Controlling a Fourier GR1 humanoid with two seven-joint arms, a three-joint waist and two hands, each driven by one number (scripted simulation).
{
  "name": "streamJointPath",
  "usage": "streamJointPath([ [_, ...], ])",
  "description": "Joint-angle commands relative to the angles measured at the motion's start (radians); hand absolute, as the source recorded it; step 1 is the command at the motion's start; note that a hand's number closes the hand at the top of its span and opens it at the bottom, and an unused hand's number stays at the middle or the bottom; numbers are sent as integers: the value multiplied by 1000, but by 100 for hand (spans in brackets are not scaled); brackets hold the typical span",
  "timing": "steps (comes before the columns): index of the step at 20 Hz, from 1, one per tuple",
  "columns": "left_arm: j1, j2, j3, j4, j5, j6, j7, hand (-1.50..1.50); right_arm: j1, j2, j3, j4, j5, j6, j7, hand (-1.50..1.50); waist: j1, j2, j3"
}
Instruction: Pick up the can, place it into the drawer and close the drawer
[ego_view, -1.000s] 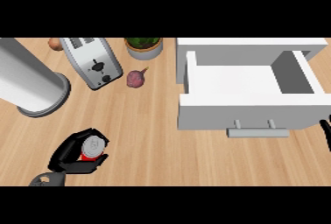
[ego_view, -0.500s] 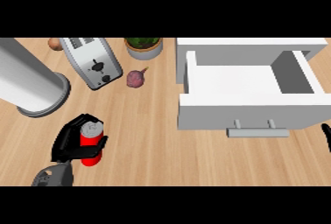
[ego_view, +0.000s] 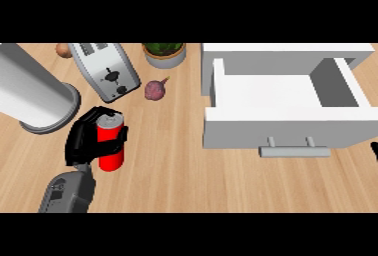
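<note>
counter, one can, one drawer

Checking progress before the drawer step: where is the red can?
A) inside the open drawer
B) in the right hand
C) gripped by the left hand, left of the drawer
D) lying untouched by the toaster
C: the left hand is curled round the can, left of the open drawer.

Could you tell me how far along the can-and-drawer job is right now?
Done: the left hand is curled round the red can. In hand: the can is well left of the drawer, near the toaster, not yet inside. Left: carry it across, set it in the drawer, which stands open, then push it shut.
</note>
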Motion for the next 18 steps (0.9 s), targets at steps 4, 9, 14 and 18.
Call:
streamJointPath([
  [4,-18,-15,-106,-232,-18,56,182,150,-26,-25,-57,34,-49,22,1,-150,2,-1,0],
  [9,-184,-12,-154,-204,-41,133,272,150,47,14,-10,-89,-21,23,39,-150,-7,0,-1],
  [14,-283,-29,-348,-226,-28,312,398,150,-2,16,2,-82,8,-15,64,-150,-9,1,-1],
  [18,-398,-29,-346,-203,-30,332,460,150,-42,-24,-49,35,-30,-4,6,-150,-7,2,0],
])
